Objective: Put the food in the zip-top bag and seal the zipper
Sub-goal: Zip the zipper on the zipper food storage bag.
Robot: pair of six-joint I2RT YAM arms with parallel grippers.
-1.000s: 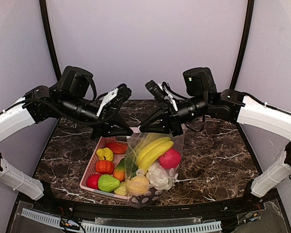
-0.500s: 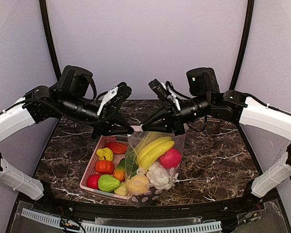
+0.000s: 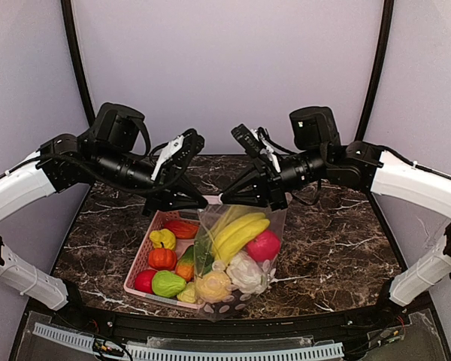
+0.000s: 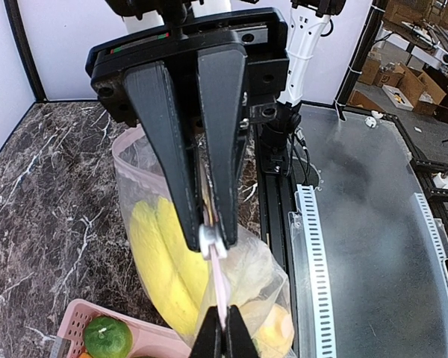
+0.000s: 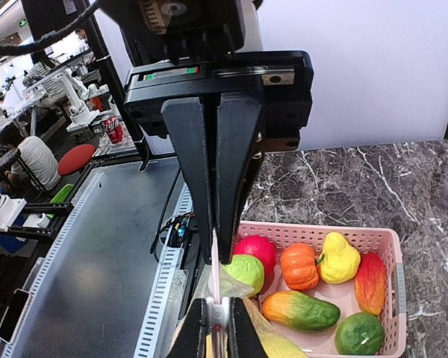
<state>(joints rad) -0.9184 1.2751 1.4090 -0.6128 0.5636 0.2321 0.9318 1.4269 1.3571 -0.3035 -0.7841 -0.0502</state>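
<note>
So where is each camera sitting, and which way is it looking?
Top camera: above and behind the arms, looking down at the table; left arm and right arm meet over the bag.
Left wrist camera: on the left arm, looking along the left fingers down at the banana in the bag.
Right wrist camera: on the right arm, looking along the right fingers toward the basket.
Shared: both wrist views show the pink zipper pinched, with the camera's own fingertips at the bottom edge.
</note>
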